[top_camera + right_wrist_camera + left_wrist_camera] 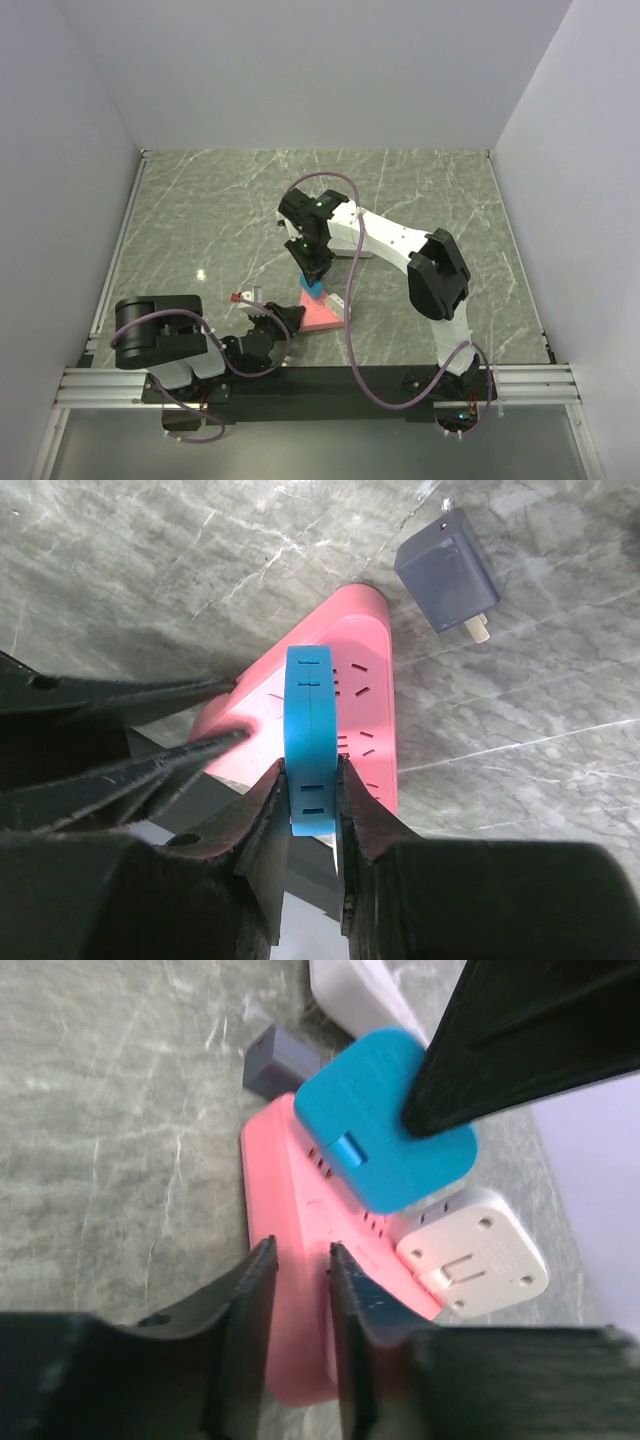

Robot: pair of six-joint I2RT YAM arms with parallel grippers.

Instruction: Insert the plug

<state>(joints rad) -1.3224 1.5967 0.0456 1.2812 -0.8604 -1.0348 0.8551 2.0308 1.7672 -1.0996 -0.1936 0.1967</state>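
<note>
Right pincer (310, 768) clamps the blue plug (308, 695) edge-on, right over the socket face of the pink power strip (365, 710). Left pincer (300, 1252) is partly open around that strip's end. Nearby on the worktop (150, 570) lies a dark adapter (447, 570), just off the strip.

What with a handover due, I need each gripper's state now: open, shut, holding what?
Left gripper: partly open around the edge of the strip.
Right gripper: closed on the blue plug.
</note>
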